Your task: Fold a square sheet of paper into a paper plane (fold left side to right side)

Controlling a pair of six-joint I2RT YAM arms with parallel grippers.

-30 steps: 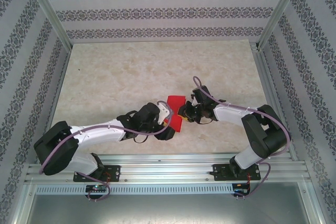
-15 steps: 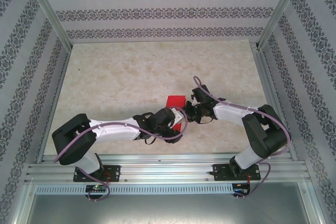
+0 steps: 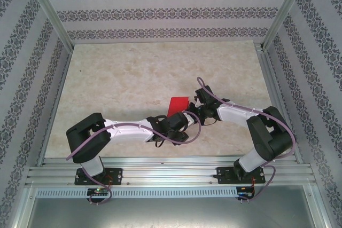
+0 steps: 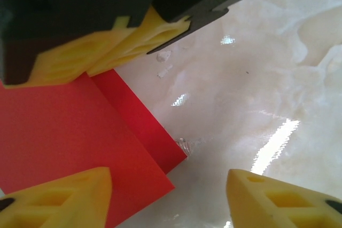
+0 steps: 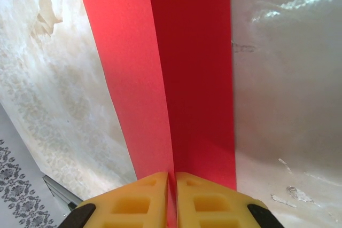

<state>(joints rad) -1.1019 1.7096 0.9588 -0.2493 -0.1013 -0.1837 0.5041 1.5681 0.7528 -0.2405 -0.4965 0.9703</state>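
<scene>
left end effector (image 4: 169, 185): jaws apart | right end effector (image 5: 172, 181): pinched closed

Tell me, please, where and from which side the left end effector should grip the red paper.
Probably the layered edge at the free corner of the folded red paper, approached low from the robot's left: it lies flat, and the right end effector is shut on the far end.

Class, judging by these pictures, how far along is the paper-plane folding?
Done: the square sheet of paper is folded into two overlapping layers. In hand: the right end effector pinches it; the left end effector stands open. Left: no pointed dart yet.
</scene>
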